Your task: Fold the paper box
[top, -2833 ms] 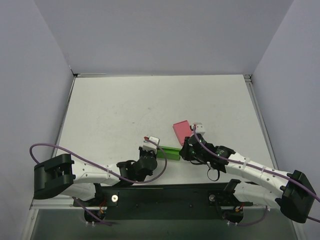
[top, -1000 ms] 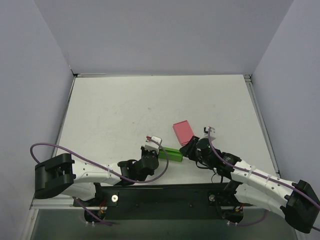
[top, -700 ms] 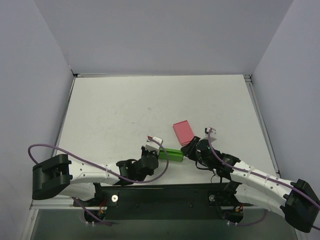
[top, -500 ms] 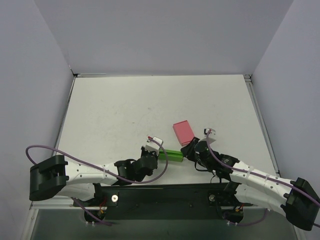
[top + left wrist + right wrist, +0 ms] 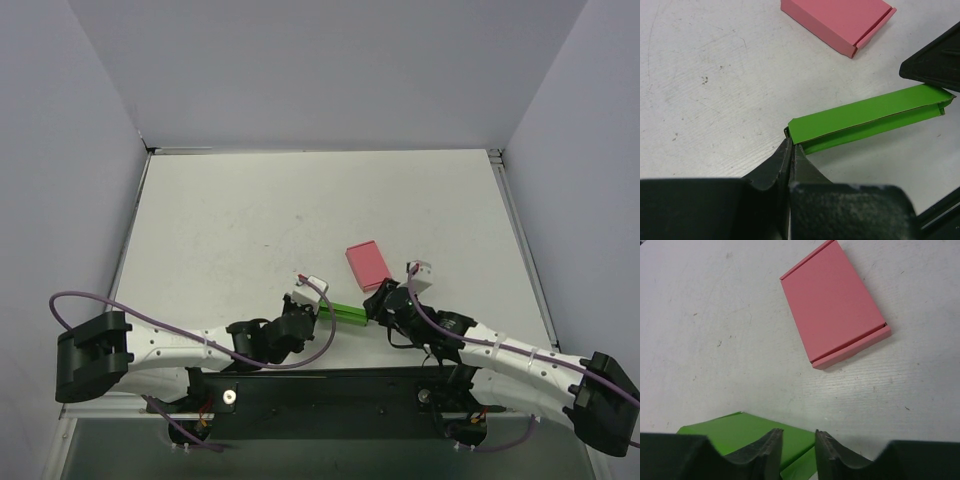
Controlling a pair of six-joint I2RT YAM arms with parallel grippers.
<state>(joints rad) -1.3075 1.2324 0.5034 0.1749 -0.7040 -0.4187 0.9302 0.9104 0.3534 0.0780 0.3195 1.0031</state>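
The paper box (image 5: 346, 313), a flattened bright green card strip, lies near the table's front edge between both grippers. In the left wrist view the paper box (image 5: 865, 117) runs up to the right, and my left gripper (image 5: 791, 144) is shut with its tips pinching the box's left end corner. My right gripper (image 5: 796, 437) stands open, its two fingers straddling the right end of the paper box (image 5: 740, 435) with a gap between them. From above, the left gripper (image 5: 320, 306) and right gripper (image 5: 372, 308) flank the box.
A flat pink box (image 5: 366, 263) lies just beyond the green one, close to the right gripper; the pink box (image 5: 832, 305) also shows in the wrist view. Grey walls enclose the white table (image 5: 250, 220) on three sides.
The green box has slid slightly to the right. The right gripper has stayed at its right end. The left arm followed the box a little.
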